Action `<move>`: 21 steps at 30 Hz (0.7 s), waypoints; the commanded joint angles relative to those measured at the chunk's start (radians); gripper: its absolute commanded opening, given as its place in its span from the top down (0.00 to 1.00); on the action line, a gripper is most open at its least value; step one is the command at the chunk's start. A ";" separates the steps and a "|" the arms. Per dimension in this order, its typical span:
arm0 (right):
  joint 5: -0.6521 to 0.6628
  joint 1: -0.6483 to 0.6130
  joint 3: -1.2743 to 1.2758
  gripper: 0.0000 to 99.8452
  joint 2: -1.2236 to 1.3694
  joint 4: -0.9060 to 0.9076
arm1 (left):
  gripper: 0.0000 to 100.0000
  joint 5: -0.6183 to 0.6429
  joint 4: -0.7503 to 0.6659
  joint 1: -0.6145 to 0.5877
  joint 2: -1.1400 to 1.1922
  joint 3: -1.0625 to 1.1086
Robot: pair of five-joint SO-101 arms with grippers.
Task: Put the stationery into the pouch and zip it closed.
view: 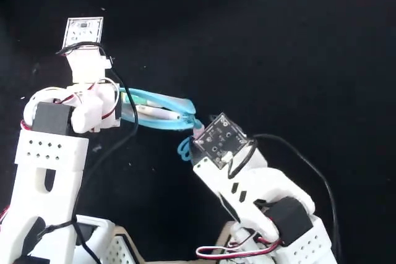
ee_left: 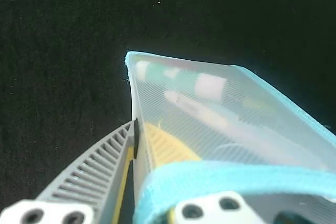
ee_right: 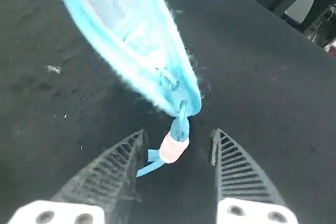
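1. Pouch (view: 158, 110) sits left of centre over the table (view: 297, 60), with the stationery (ee_left: 210, 85) already inside. Its left end is clamped in the left gripper (ee_left: 139, 148).
2. The right gripper (ee_right: 178, 132) is at the pouch's right end, jaws apart. The zipper pull (ee_right: 174, 148) dangles between them, untouched.
3. The step in hand looks like taking the pull. Close squarely on its pink bead rather than the thin cord, which would likely slip.
4. Draw along the line of the zip, using the left hold as the anchor. A sideways tug could twist the mesh or jam the slider.
5. I cannot tell how far the zip has run.
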 commanded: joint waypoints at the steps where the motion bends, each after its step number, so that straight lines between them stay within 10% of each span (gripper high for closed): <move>1: 0.012 -0.008 -0.051 0.80 0.091 -0.018 | 0.97 -0.009 -0.017 0.018 0.012 0.053; 21: 0.006 0.149 -0.010 0.80 0.367 -0.302 | 0.97 -0.009 -0.017 0.018 0.012 0.053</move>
